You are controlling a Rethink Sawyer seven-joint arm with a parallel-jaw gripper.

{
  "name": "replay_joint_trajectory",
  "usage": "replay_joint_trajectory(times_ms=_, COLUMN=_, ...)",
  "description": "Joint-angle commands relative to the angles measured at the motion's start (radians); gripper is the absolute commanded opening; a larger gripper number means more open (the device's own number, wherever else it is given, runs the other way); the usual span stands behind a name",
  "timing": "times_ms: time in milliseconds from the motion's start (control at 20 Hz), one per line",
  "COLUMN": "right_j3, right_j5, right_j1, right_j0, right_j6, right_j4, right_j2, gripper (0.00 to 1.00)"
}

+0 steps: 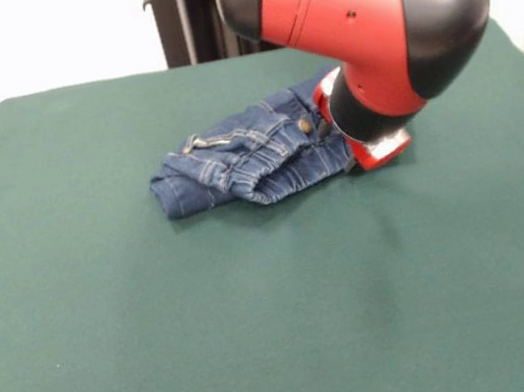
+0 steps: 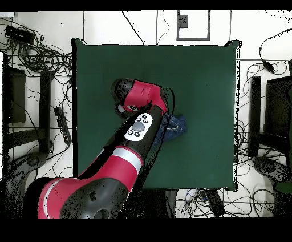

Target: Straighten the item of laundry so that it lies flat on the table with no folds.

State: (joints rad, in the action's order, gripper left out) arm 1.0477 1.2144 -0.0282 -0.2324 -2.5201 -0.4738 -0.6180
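The small blue denim jeans [image 1: 245, 158] lie bunched and folded near the middle of the dark green table [image 1: 267, 337]. The gathered waistband and brass button face up. My red and black arm comes down from above, and its gripper end [image 1: 368, 149] rests low at the right end of the jeans, touching or just over the cloth. The arm's wrist housing hides how it meets the denim. In the overhead view the arm covers most of the jeans [image 2: 178, 125]; only a blue edge shows beside it on the table [image 2: 205, 74].
The table's far edge runs behind the jeans, with a black stand [image 1: 180, 17] past it. Cables and dark equipment [image 2: 34, 57] lie on the floor around all sides of the table. Wide green surface stretches in front of the jeans.
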Motion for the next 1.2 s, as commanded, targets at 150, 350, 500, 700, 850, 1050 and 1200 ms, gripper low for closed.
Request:
replay_joint_trajectory(times_ms=150, right_j3=0.016, right_j5=-0.047, right_j1=-0.073, right_j0=-0.026, right_j6=-0.264, right_j4=0.025, right_j2=0.040, gripper=1.00)
replay_joint_trajectory(times_ms=350, right_j3=0.003, right_j5=-0.016, right_j1=-0.094, right_j0=-0.029, right_j6=-0.264, right_j4=0.043, right_j2=0.019, gripper=1.00)
replay_joint_trajectory(times_ms=500, right_j3=0.003, right_j5=-0.013, right_j1=-0.104, right_j0=-0.032, right_j6=-0.263, right_j4=0.048, right_j2=0.010, gripper=1.00)
replay_joint_trajectory(times_ms=700, right_j3=-0.001, right_j5=0.001, right_j1=-0.120, right_j0=-0.034, right_j6=-0.257, right_j4=0.055, right_j2=-0.006, gripper=1.00)
replay_joint_trajectory(times_ms=850, right_j3=0.014, right_j5=-0.006, right_j1=-0.116, right_j0=-0.032, right_j6=-0.236, right_j4=0.063, right_j2=-0.009, gripper=1.00)
replay_joint_trajectory(times_ms=1050, right_j3=0.047, right_j5=-0.041, right_j1=-0.111, right_j0=-0.029, right_j6=-0.207, right_j4=0.066, right_j2=0.000, gripper=1.00)
replay_joint_trajectory(times_ms=1200, right_j3=0.054, right_j5=-0.043, right_j1=-0.119, right_j0=-0.030, right_j6=-0.202, right_j4=0.063, right_j2=0.005, gripper=1.00)
